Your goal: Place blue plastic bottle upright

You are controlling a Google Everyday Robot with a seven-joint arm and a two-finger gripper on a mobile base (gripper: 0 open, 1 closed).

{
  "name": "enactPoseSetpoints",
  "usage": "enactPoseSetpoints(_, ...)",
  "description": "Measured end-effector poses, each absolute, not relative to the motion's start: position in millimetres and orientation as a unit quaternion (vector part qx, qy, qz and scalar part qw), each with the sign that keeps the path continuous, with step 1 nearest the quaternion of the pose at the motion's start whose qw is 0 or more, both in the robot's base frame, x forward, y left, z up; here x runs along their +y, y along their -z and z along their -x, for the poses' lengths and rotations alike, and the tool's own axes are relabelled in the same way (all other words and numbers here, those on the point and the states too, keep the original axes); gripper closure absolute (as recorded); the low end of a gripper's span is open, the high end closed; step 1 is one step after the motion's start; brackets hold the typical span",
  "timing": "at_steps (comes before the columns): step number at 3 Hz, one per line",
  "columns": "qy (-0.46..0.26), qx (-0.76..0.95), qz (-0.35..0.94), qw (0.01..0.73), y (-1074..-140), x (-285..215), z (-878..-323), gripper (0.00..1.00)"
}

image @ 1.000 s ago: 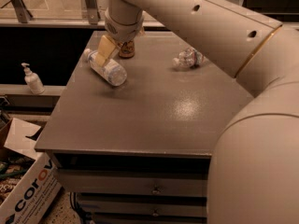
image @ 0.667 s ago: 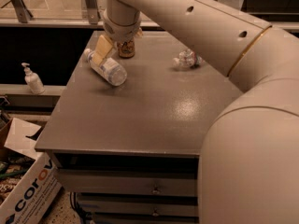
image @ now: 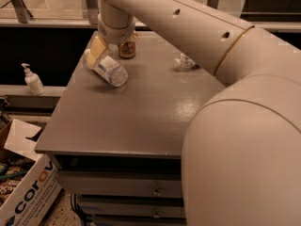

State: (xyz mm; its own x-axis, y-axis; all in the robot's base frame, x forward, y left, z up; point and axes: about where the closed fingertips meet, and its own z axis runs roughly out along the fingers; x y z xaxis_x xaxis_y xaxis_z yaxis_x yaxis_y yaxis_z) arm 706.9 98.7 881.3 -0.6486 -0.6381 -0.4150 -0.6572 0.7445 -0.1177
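Right now the bottle (image: 109, 69) lies on its side on the desk (image: 141, 112), near the far left corner. Its body slants, with the base pointing toward the near side and the neck end pointing back and left. The pale label wraps its middle, and the base end rests on the desk top. The pincer (image: 97, 51) hangs down from the wrist straight over the neck end, and a tan pad of it partly covers that end, but the cap still shows. The pincer is open, not clamped on the bottle. Just behind the wrist stands a brown can (image: 127, 49), upright and apart from the bottle. Farther right on the desk, close to the arm (image: 197, 27), lies a crumpled clear bottle (image: 184, 61), well apart from the other two. The arm sweeps in from the right foreground and fills much of that side. Off the desk, on a lower ledge to the left, a white pump bottle (image: 32, 80) stands upright. Below it, at the bottom left corner, sits an open cardboard box (image: 28, 199) with mostly black lettering. Drawers (image: 122, 185) show beneath the desk's front edge.
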Motion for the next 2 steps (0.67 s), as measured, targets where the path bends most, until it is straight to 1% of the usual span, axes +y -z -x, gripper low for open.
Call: enactPoseSetpoints(2,-0.017,0.912,0.354,0.205,-865.3,120.6,-714.1,0.0)
